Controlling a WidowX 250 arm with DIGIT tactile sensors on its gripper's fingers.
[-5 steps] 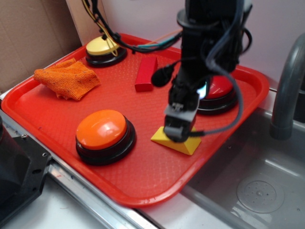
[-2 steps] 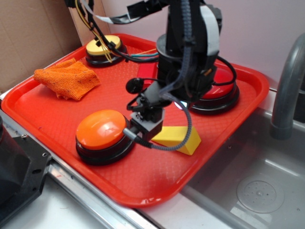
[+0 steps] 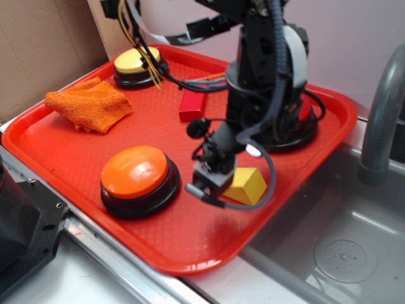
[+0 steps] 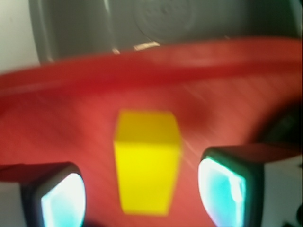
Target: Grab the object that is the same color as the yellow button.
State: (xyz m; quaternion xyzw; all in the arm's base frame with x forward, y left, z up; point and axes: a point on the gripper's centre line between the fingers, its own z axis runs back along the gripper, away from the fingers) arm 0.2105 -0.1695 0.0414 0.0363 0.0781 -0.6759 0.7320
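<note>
Our pincer (image 3: 214, 180) is down low over the front right part of the red tray (image 3: 57, 152), tilted, with its tip right at the left edge of the yellow wedge block (image 3: 248, 185). From the wrist cam we see the block (image 4: 147, 161) sitting in the gap between the two fingers (image 4: 61, 198), and there's clear red tray showing on both sides of it, so the jaws are spread wide and not pinching anything. That view is pretty blurry, so we can't tell if either pad is actually brushing the block.

The block rests on the tray near its front right edge, between the orange-topped button (image 3: 136, 174) on its left and the red-topped button (image 3: 297, 123) behind it, which is mostly hidden by the arm. The yellow button (image 3: 136, 63) is way off at the back left corner of the tray, cables hanging across it. We also spot an orange cloth (image 3: 88, 104) on the left side and a red rectangular block (image 3: 192, 106) near the middle back. Right of the tray there's a sink (image 3: 342, 253) with a grey faucet (image 3: 380, 120).
</note>
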